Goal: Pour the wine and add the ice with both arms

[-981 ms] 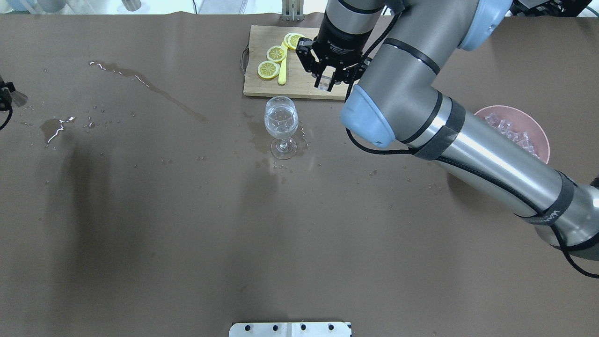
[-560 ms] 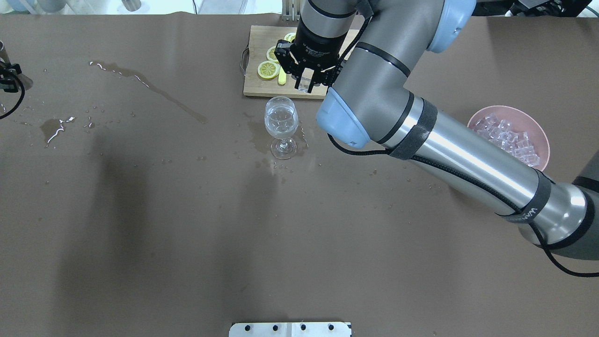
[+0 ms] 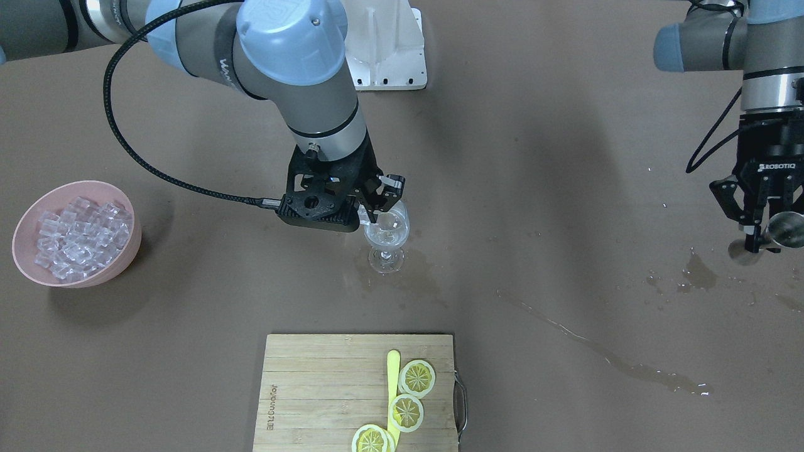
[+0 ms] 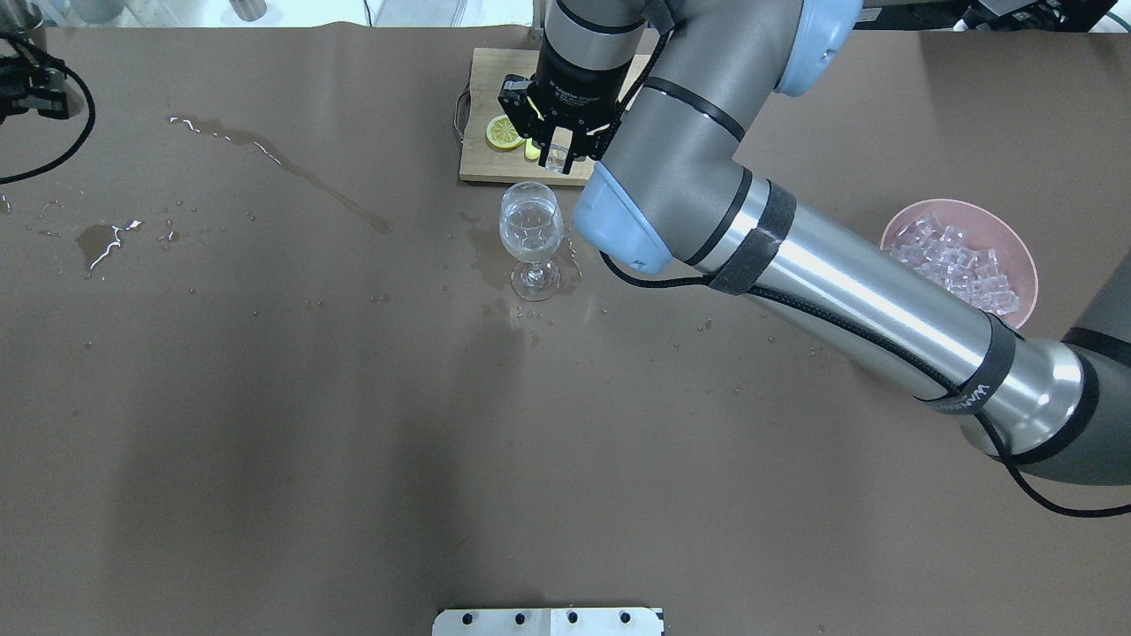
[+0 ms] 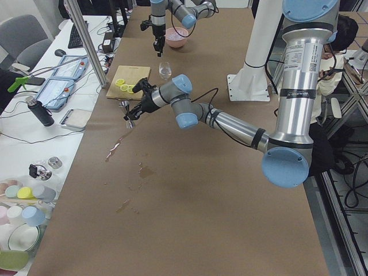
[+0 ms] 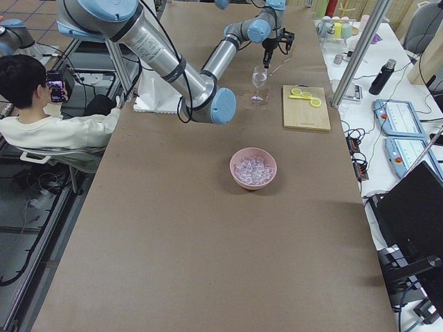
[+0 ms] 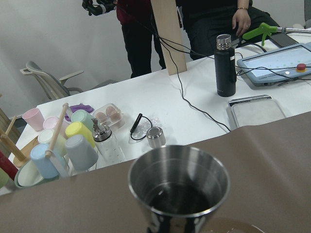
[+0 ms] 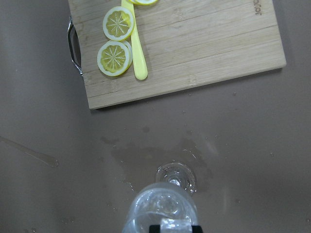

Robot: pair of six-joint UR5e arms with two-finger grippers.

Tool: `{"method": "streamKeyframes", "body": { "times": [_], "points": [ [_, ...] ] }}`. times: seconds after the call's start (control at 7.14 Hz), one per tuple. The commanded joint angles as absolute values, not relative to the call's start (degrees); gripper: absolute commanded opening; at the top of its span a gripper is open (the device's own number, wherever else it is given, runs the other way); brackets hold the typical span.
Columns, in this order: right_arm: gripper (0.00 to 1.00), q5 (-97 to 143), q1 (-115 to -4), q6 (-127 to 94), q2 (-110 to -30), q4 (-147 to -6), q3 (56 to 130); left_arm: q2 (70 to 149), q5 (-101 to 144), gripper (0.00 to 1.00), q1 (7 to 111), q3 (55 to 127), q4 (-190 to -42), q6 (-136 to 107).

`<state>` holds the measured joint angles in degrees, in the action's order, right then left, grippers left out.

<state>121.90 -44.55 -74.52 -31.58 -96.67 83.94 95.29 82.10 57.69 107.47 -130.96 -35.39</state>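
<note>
A wine glass (image 4: 531,226) with a little clear wine stands at mid-table; it also shows in the front view (image 3: 387,237) and the right wrist view (image 8: 164,209). My right gripper (image 4: 558,150) is shut on one clear ice cube (image 4: 557,162) just above the glass rim, on its far side; the cube shows between the fingertips in the right wrist view (image 8: 175,223). A pink bowl (image 4: 1016,256) of ice cubes (image 4: 954,256) sits at the right. My left gripper (image 3: 763,242) is shut on an upright steel cup (image 3: 786,227), held above the table's far left (image 7: 178,187).
A wooden cutting board (image 4: 495,168) with lemon slices (image 3: 407,411) and a yellow stick lies just behind the glass. Wet spill streaks (image 4: 283,168) and puddles (image 4: 99,240) mark the brown table on the left. A white bracket base (image 3: 389,50) stands at the robot's side.
My right gripper has moved left with the ice cube, from over the board to just behind the glass. My left gripper with the steel cup has moved farther back at the left edge.
</note>
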Motion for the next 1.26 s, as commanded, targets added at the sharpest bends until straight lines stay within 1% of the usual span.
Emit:
{"method": "streamKeyframes", "body": {
  "times": [0.0,0.28,0.56,0.84,0.98,1.12],
  "points": [
    [0.00,121.3,-43.3,-75.5,-30.8,-94.1,81.6,104.3,78.3,0.00,54.5,108.1,-119.9,-34.0],
    [0.00,121.1,-42.4,-75.7,-30.8,-94.0,81.5,112.5,70.2,0.00,47.2,108.0,-109.2,-34.2],
    [0.00,121.1,-41.8,-76.6,-30.6,-94.0,81.6,115.9,67.4,0.00,44.5,107.9,-104.5,-34.6],
    [0.00,121.1,-41.6,-77.5,-30.8,-94.0,81.9,117.4,64.0,0.00,41.6,107.8,-102.2,-34.9],
    [0.09,121.1,-41.6,-77.5,-30.8,-94.0,82.0,118.2,63.1,0.00,40.4,107.8,-100.5,-35.0],
    [0.23,121.1,-41.5,-77.5,-30.9,-94.0,82.0,118.6,62.2,0.00,39.9,107.8,-100.2,-35.0]
  ]
}}
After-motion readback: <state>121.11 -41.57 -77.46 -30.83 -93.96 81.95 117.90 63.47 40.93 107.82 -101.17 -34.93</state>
